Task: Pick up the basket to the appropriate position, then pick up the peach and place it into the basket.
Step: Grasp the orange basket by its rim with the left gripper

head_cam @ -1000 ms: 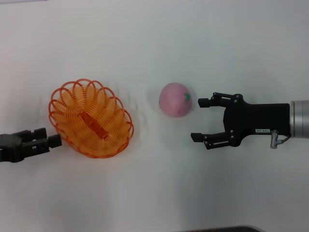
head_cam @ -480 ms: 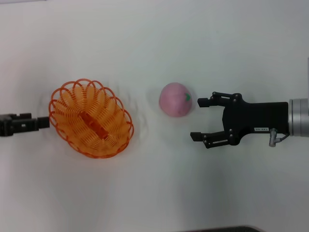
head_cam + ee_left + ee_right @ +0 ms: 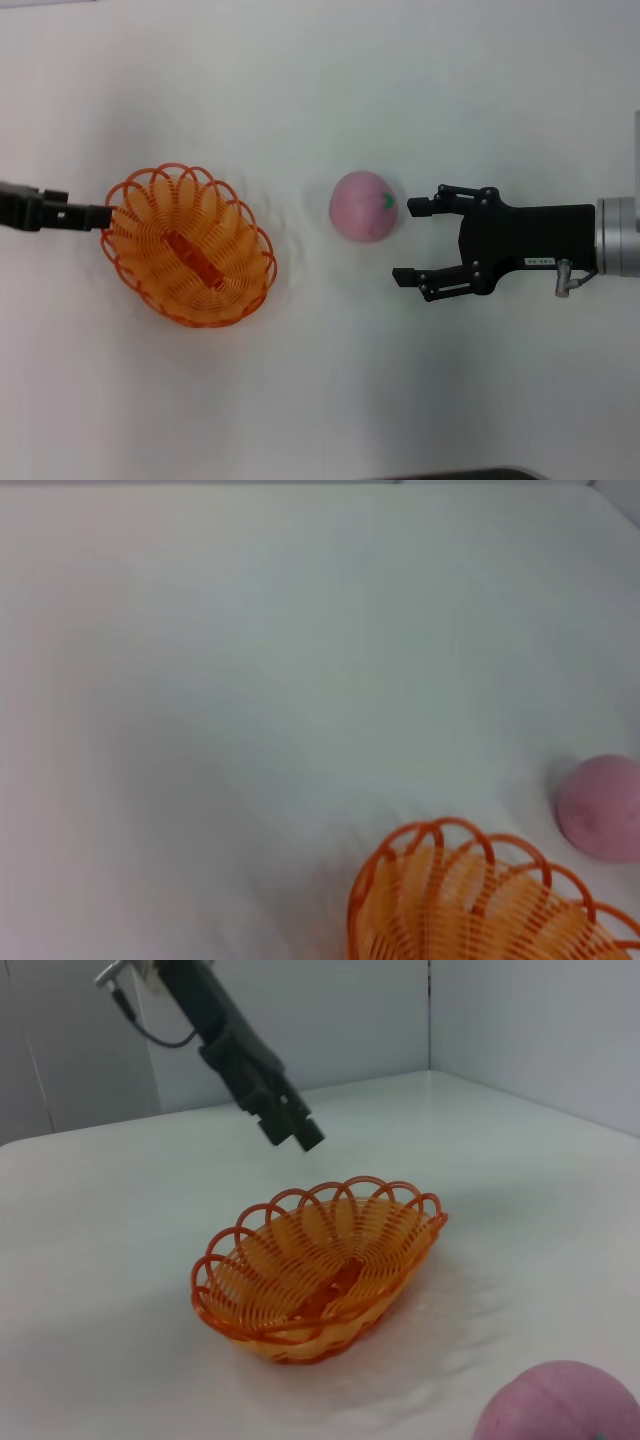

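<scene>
Surface: plain white table [image 3: 320, 90], that's all we've got under everything.
Basket [image 3: 190, 245]: sitting on the table's left side, empty.
Peach [image 3: 365, 206]: on the table, off to the basket's right, clear of it.
Left gripper [image 3: 100, 214]: hanging over the basket's far-left rim, raised above it in the right wrist view; the fingers are wide open.
Right gripper [image 3: 412, 243]: jaws spread wide, just right of the peach, not touching.
</scene>
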Controlling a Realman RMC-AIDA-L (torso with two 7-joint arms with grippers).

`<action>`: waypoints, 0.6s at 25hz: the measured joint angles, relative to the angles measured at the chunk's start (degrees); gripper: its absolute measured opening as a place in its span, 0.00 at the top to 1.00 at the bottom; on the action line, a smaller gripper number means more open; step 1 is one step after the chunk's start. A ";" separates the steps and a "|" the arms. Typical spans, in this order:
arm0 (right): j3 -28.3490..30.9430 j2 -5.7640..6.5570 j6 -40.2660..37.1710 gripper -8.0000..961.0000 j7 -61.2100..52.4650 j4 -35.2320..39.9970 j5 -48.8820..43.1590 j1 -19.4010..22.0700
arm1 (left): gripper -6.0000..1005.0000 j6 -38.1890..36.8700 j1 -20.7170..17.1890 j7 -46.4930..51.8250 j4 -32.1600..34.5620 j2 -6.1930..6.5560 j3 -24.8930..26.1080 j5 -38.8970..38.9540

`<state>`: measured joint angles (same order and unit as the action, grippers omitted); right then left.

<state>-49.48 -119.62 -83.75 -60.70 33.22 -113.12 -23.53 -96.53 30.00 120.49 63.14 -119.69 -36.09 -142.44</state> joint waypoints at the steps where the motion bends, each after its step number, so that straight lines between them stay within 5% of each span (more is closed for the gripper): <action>1: 0.00 0.00 0.01 0.01 -0.01 0.00 0.00 -0.01 | 0.19 0.05 0.54 0.20 0.47 -0.03 -0.59 -0.07; 8: 0.00 0.00 0.10 0.01 -0.03 0.10 0.00 -0.03 | 0.19 1.29 5.26 1.30 2.10 -0.08 -5.18 -4.09; 15: 0.00 -0.06 0.20 0.01 -0.04 0.09 0.01 -0.03 | 0.19 4.34 9.21 1.52 2.51 -1.46 -10.44 -9.55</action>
<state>-49.48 -119.69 -83.56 -60.73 33.31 -113.12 -23.56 -92.19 39.21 122.01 65.65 -121.16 -46.52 -151.99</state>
